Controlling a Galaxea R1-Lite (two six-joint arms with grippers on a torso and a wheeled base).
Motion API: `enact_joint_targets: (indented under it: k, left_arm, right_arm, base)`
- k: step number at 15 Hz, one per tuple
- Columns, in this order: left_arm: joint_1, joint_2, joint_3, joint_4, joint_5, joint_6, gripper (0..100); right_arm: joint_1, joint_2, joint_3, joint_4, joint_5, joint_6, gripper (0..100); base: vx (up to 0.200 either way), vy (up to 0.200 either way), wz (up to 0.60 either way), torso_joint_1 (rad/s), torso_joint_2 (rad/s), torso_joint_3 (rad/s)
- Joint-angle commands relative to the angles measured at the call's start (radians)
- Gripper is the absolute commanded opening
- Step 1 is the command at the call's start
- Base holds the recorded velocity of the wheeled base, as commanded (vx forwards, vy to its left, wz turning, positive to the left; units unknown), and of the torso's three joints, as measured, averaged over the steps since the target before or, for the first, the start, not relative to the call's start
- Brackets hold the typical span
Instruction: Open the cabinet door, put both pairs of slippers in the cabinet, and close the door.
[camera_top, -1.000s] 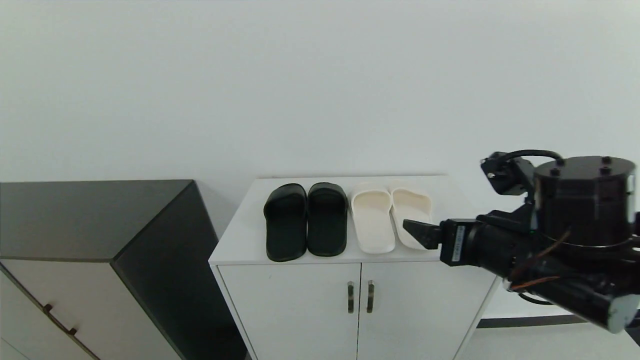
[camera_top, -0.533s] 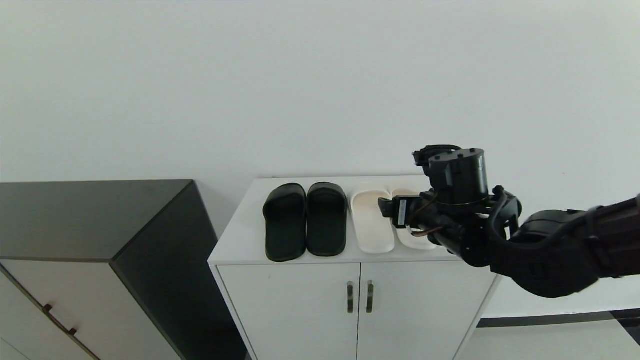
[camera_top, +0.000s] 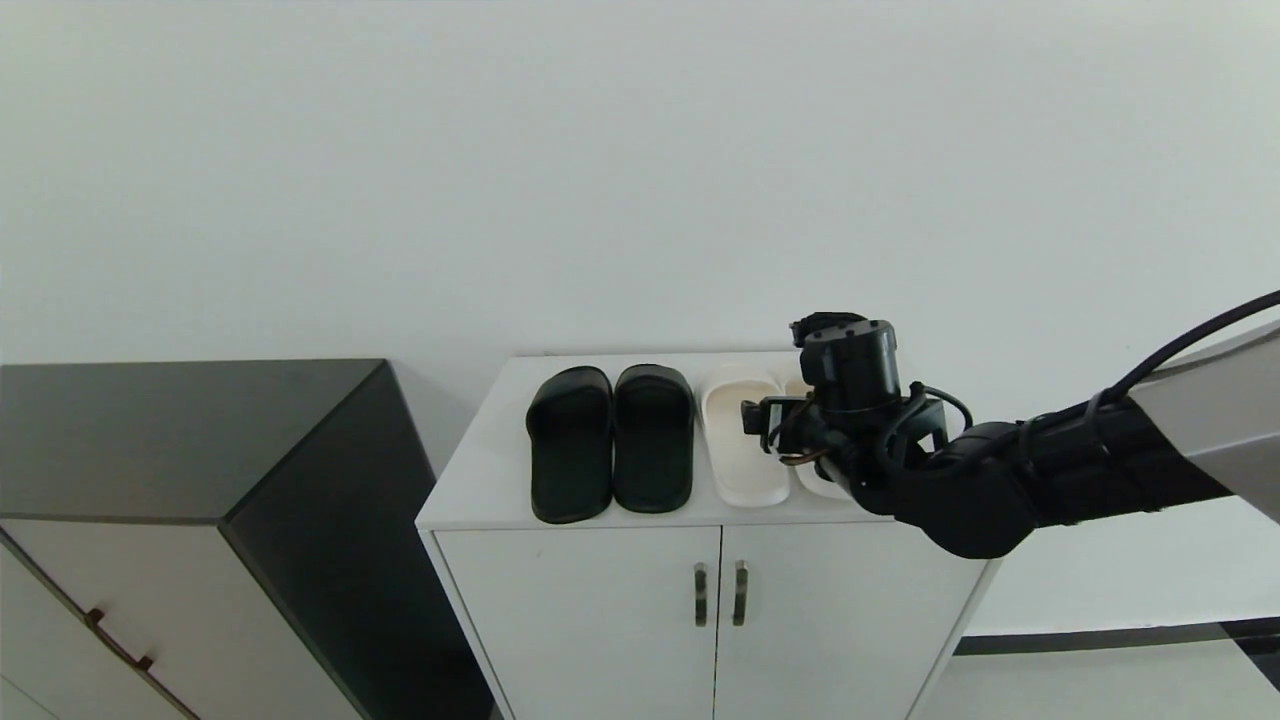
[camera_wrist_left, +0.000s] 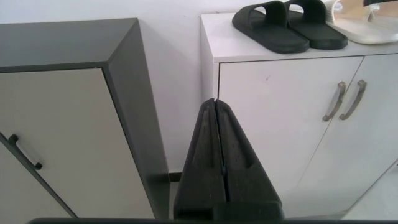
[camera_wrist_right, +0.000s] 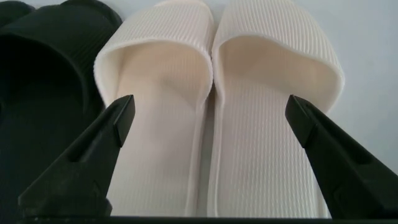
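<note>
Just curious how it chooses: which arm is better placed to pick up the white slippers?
Right. The right tool hangs open over the white slippers, a finger above each one of the pair. The left tool is shut, low down facing the cabinet front.

1. Black slippers (camera_top: 653, 450) — plain matt black all over.
2. Cream slippers (camera_wrist_right: 261, 124) — off-white, with fine ribbed lines running over the straps and soles.
3. The cabinet (camera_top: 580, 620) is plain white; its door handles (camera_top: 700, 593) are silver-grey.
4. The cupboard (camera_top: 180, 430) beside it is dark grey on top and side and pale beige in front, with a dark pull (camera_top: 120, 642).
5. The right pincer (camera_wrist_right: 210, 106) and left pincer (camera_wrist_left: 215, 102) are black.
6. The wall (camera_top: 640, 150) is plain white.
</note>
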Motion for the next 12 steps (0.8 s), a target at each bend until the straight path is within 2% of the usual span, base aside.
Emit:
enact_joint_targets:
  k: [1, 4, 12]
  left_arm:
    - [0.000, 0.000, 0.000, 0.001, 0.000, 0.000, 0]
    - [0.000, 0.000, 0.000, 0.001, 0.000, -0.009, 0]
    - [0.000, 0.000, 0.000, 0.001, -0.001, -0.009, 0]
  right_arm:
    - [-0.013, 0.062, -0.034, -0.027, 0.000, -0.013, 100]
    - [-0.028, 0.130, -0.104, -0.050, 0.000, -0.053, 100]
    - [-0.063, 0.203, -0.209, -0.051, 0.000, -0.104, 100]
  base:
    - [0.000, 0.000, 0.00, 0.000, 0.00, 0.000]
    - [0.000, 0.000, 0.00, 0.000, 0.00, 0.000]
    - [0.000, 0.000, 0.00, 0.000, 0.00, 0.000]
